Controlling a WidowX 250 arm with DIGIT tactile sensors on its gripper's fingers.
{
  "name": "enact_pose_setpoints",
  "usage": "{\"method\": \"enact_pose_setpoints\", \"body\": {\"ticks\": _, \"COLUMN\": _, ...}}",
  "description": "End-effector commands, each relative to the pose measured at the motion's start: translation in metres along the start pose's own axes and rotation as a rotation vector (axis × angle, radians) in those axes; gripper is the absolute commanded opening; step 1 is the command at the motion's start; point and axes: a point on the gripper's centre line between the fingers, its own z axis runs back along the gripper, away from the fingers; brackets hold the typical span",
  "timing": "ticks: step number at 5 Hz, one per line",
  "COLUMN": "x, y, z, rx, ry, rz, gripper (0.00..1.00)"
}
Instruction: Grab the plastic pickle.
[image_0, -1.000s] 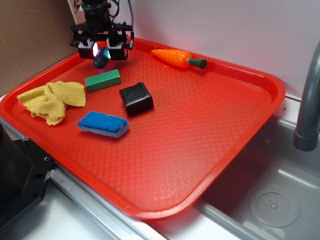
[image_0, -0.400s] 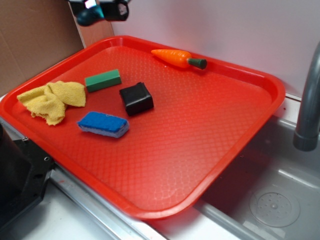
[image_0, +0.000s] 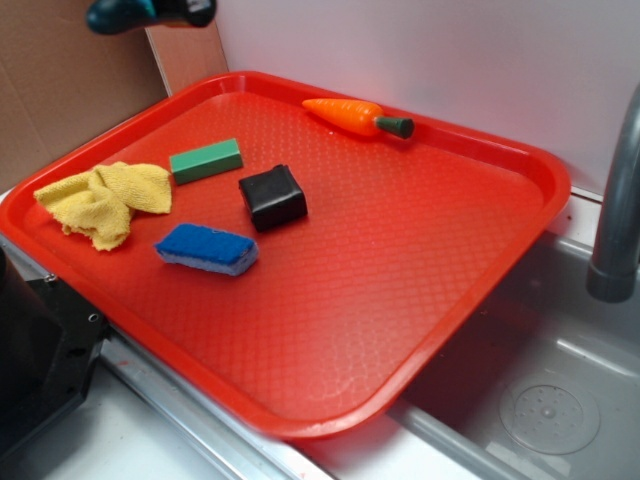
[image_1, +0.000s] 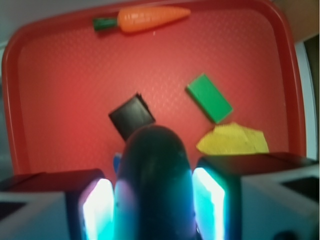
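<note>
The plastic pickle (image_1: 152, 180), a dark teal-green smooth oval, fills the lower middle of the wrist view, clamped between my two glowing pads (image_1: 209, 200). My gripper (image_1: 152, 202) is shut on it. In the exterior view the pickle (image_0: 112, 14) shows as a dark teal lump at the top left edge, high above the red tray's (image_0: 400, 300) back left corner, with only the lowest part of the gripper (image_0: 150, 12) in frame.
On the tray lie a green block (image_0: 206, 160), a black cube (image_0: 272, 196), a blue sponge (image_0: 206, 248), a yellow cloth (image_0: 104, 202) and an orange carrot (image_0: 356, 116). A steel sink (image_0: 540, 400) and a faucet (image_0: 615, 200) stand to the right, a cardboard wall (image_0: 60, 90) at left.
The gripper has risen from just above the tray's back left up and leftward, carrying the pickle, until it is nearly out of the exterior frame. Nothing on the tray moved.
</note>
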Motion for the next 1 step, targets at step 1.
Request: {"method": "enact_pose_setpoints", "body": {"ticks": 1, "x": 0.0010, "y": 0.0217, "z": 0.0141, "rx": 0.012, "ry": -0.048, "rz": 0.054, "gripper": 0.39}}
